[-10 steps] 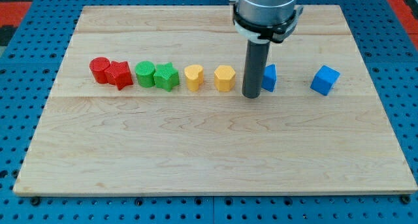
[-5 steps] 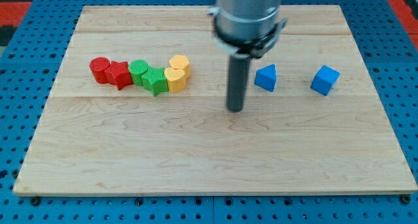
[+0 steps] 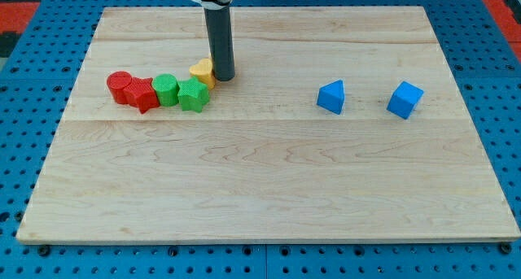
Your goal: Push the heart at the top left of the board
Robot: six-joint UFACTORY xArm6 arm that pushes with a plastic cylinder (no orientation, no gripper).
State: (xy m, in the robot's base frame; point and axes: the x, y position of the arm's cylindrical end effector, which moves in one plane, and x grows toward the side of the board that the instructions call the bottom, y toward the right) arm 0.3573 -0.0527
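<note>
My tip (image 3: 221,78) rests on the board at the upper left of centre. It touches the right side of a yellow block (image 3: 202,71), which looks like a heart and is partly hidden by the rod. Only one yellow block shows. The yellow block sits just above and to the right of the green star (image 3: 192,94). To the view's left of the star a green cylinder (image 3: 166,89), a red star (image 3: 143,94) and a red cylinder (image 3: 119,85) stand in a touching row.
A blue triangular block (image 3: 331,96) and a blue cube (image 3: 404,99) stand apart on the right half of the wooden board (image 3: 260,189). A blue pegboard surrounds the board.
My tip has moved from the board's middle up and to the left. The yellow blocks went up and left with it, and one has dropped out of sight. The red and green row has shifted slightly left.
</note>
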